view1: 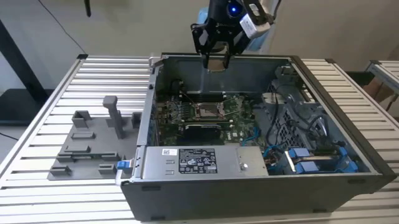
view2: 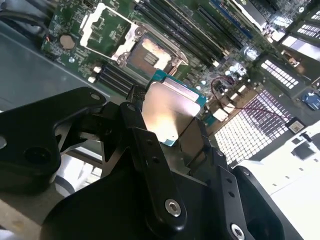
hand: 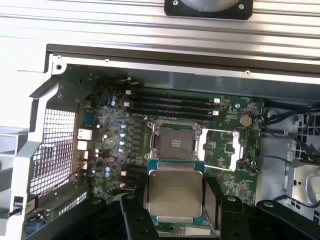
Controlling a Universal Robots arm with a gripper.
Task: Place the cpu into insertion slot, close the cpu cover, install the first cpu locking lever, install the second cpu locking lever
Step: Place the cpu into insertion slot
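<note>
My gripper (view1: 216,64) hangs above the inside of the open computer case (view1: 349,154), shut on the cpu (view1: 216,65). In both wrist views the cpu (hand: 174,192) (view2: 170,112) is a flat square chip with a silver-grey top and a green edge, clamped between black fingers (hand: 212,197). Lower down on the motherboard, the insertion slot (hand: 175,142) (view2: 150,55) (view1: 208,110) lies bare. The cpu cover (hand: 225,150) (view2: 107,25), a thin metal frame, is flipped open beside the slot. The cpu is well above the slot and apart from it.
A grey power-supply box (view1: 199,161) with a white label stands at the case's front. Blue-clipped cables and drive bays (view1: 311,158) fill the exterior view's right. Memory slots (hand: 170,102) run beside the slot. A grey fixture plate (view1: 87,149) lies on the slatted table.
</note>
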